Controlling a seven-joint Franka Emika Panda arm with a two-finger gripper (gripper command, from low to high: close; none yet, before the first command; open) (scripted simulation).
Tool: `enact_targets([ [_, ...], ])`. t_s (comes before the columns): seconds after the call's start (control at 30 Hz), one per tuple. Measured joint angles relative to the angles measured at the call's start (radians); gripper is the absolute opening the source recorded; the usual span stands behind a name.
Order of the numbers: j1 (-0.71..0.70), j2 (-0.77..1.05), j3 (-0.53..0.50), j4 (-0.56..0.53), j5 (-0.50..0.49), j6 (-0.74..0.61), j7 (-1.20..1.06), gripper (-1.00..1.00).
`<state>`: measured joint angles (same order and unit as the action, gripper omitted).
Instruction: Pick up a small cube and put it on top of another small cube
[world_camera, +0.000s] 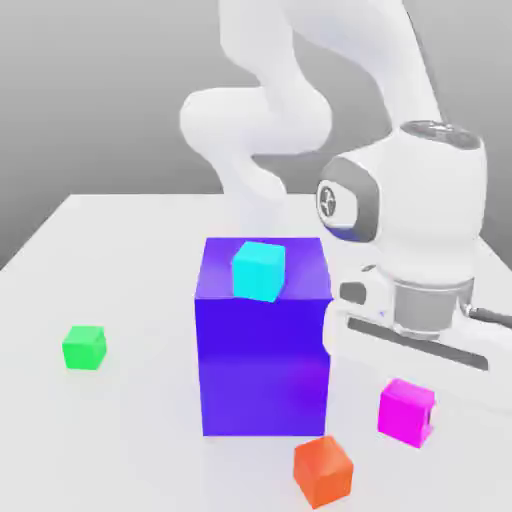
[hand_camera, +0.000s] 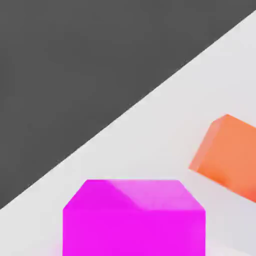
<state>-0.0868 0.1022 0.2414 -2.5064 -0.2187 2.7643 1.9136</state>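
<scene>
The jaws are closed, apparently on the magenta cube sitting right at them beneath the gripper; carrying it over to the green cube, well away across the table, is all still left

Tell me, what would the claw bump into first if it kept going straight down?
Probably the table; the pink cube is already held in the claw, close in the hand view. How near the table is, I can't tell.

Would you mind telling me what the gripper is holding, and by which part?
It is shut on the magenta cube, apparently gripping its opposite sides; the contact itself is hidden.
</scene>
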Motion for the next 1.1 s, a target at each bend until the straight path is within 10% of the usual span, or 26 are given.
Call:
enact_targets([
  [0.47,-0.536,-0.284,-0.344,-0.229,0.013,-0.029,-0.181,-1.0],
  [0.97,-0.588,-0.082,-0.466,-0.364,0.235,0.128,-0.326,-1.0],
  [1.0,-0.593,-0.053,-0.453,-0.362,0.266,0.155,-0.348,1.0],
  [1.1,-0.595,-0.053,-0.453,-0.362,0.266,0.155,-0.348,1.0],
])
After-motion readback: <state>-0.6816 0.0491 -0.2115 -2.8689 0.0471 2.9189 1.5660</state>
